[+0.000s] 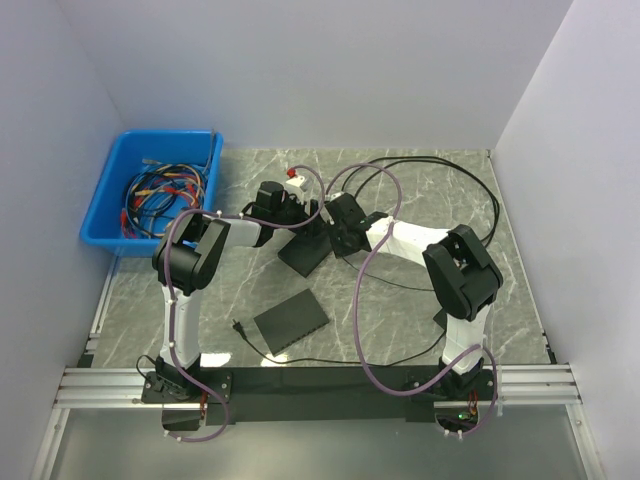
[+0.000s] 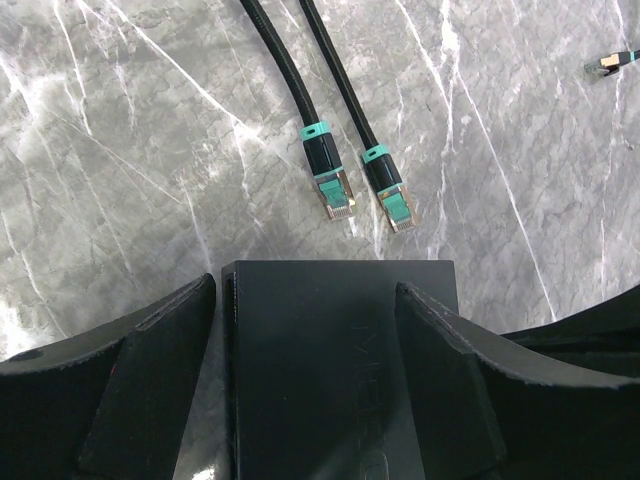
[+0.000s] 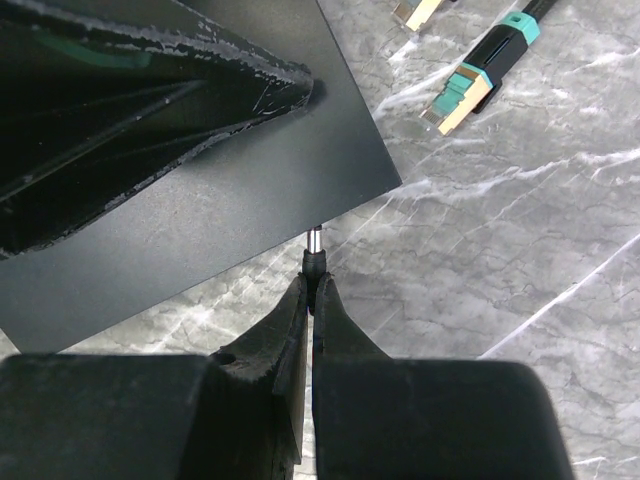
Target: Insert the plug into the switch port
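The black switch box [image 1: 303, 255] lies mid-table between both arms. In the left wrist view my left gripper [image 2: 305, 285] straddles the switch [image 2: 335, 370], and its fingers [image 2: 165, 385] press against both sides. My right gripper [image 3: 312, 285] is shut on a small black barrel plug [image 3: 313, 262]. The plug's metal tip points at the lower edge of the switch [image 3: 200, 230] and just reaches it. The port itself is hidden under that edge. In the top view the right gripper [image 1: 335, 235] sits right of the left gripper [image 1: 295, 215].
Two black network cables with teal-booted plugs [image 2: 328, 170] [image 2: 388, 185] lie loose just beyond the switch, one also showing in the right wrist view [image 3: 480, 75]. A second flat black box [image 1: 290, 320] lies nearer the bases. A blue bin [image 1: 155, 190] of cables stands at far left.
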Available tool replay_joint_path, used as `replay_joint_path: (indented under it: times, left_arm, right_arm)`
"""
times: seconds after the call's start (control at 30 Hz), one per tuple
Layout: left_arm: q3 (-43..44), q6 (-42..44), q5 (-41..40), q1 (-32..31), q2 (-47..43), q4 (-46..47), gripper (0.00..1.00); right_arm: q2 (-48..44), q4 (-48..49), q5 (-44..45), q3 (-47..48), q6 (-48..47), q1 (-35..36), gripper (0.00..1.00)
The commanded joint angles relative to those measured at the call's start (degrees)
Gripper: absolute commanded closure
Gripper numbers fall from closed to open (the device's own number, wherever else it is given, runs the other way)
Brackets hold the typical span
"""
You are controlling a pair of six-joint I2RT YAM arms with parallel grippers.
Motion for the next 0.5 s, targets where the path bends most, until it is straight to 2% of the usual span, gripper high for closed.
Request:
replay_joint_path:
  times: [0.0, 0.47]
  left_arm:
    - [0.41, 0.95, 1.79, -0.65, 0.47, -5.02, 0.22]
    - [2.34, 3.85, 1.09, -1.09, 0.65, -8.79, 0.23]
  right_arm:
    - [-0.01, 1.32, -0.14, 1.37, -0.59, 0.51, 1.0]
    - [2.27, 0.44, 2.06, 3.3, -0.68, -0.89, 1.0]
